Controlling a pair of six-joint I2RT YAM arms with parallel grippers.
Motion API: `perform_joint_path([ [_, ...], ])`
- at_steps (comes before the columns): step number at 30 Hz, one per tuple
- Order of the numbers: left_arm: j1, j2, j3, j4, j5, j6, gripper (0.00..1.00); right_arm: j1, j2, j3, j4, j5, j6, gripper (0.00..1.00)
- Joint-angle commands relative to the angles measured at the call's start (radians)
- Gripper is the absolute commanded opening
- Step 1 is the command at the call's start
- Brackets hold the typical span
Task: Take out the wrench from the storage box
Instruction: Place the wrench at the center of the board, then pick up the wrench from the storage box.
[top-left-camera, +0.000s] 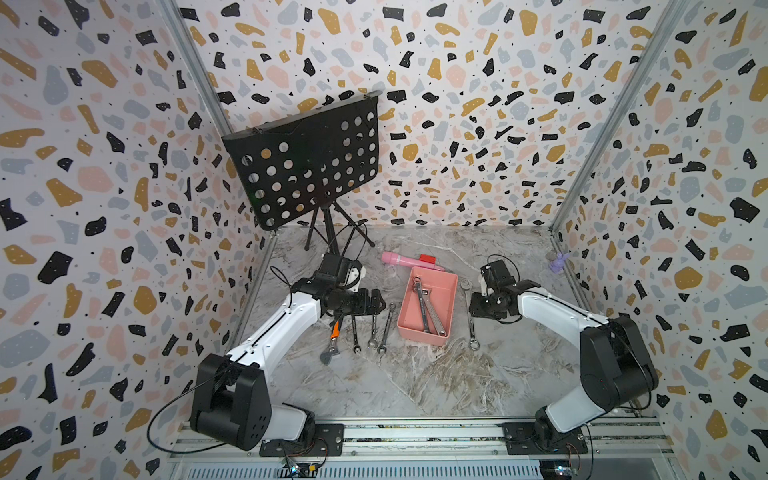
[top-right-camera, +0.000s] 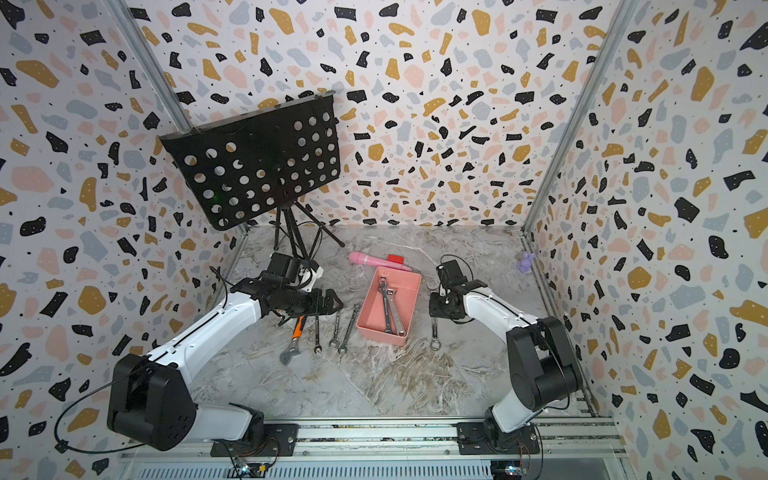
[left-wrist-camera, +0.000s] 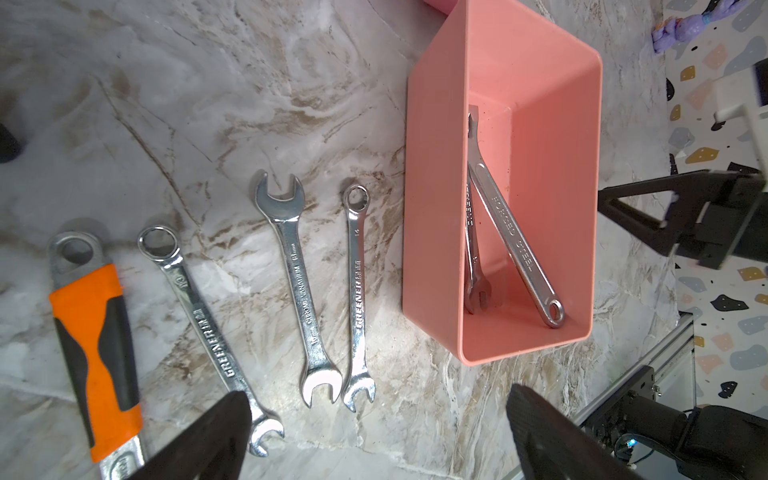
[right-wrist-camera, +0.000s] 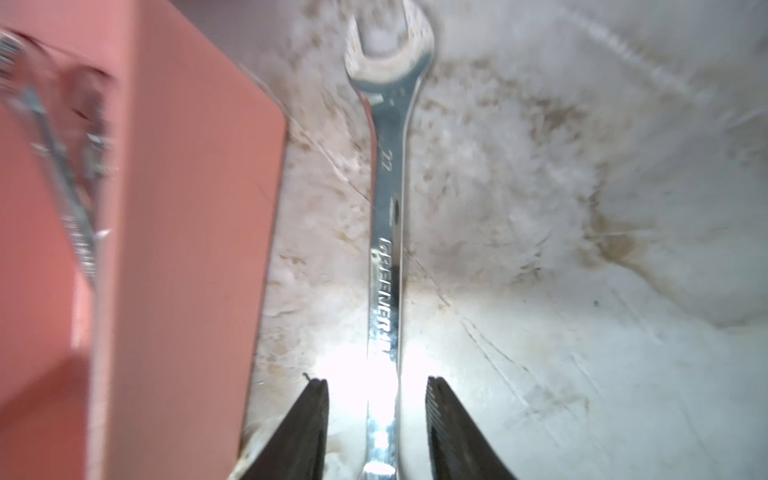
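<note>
**Top views.** In both top views the storage box (top-left-camera: 419, 336) (top-right-camera: 382, 336) sits mid-table. Its long axis runs from the far wall toward the rail, slightly slanted. Inside lie an adjustable wrench (top-left-camera: 434, 320) and a slim spanner (top-left-camera: 423, 316). Their far ends lie together and they fan apart toward the near wall. Outside, just beside the box's right wall and parallel to it, a combination wrench (top-left-camera: 471, 326) lies flat on the marble table (top-left-camera: 436, 386). Its ring end points at the rail. The right gripper (top-left-camera: 476, 309) stands over its middle. The left gripper (top-left-camera: 376, 301) hangs wide above a row of loose wrenches (top-left-camera: 386, 328) left of the box. Bare marble stretches between the box and the rail. A pink stick (top-left-camera: 405, 260) lies close behind the far rim.

**Left wrist.** The box's walls hide part of the floor. The adjustable wrench's hang-hole end rests in a near corner and the slim spanner's open end lies beside it. The left gripper's fingers (left-wrist-camera: 224, 428) are spread far apart and hold nothing.

**Right wrist.** The combination wrench runs straight away between the right gripper's fingers (right-wrist-camera: 316, 424), open end farthest. The claw is parted and straddles the shaft with a gap on each side. A narrow strip of table separates the shaft from the box wall, and the other side is open marble.
</note>
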Motion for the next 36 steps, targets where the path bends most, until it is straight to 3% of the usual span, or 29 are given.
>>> perform_joint_path([
  [1,-0.002,0.004,0.032,-0.014,-0.017,0.023,1.0,0.013,-0.091,0.088,-0.096,-0.001,0.015,0.46],
  [6,0.0,0.016,0.056,-0.029,-0.026,0.039,1.0,0.116,-0.099,0.192,-0.155,0.036,0.024,0.48],
  [13,0.004,0.011,0.067,-0.04,-0.027,0.046,1.0,0.289,0.053,0.288,-0.178,0.089,0.025,0.51],
  [25,0.004,-0.035,0.025,-0.036,0.005,0.023,1.0,0.317,0.309,0.371,-0.147,0.093,-0.033,0.52],
  [36,0.006,-0.039,0.002,-0.03,0.011,0.024,1.0,0.32,0.441,0.402,-0.159,0.103,-0.049,0.43],
])
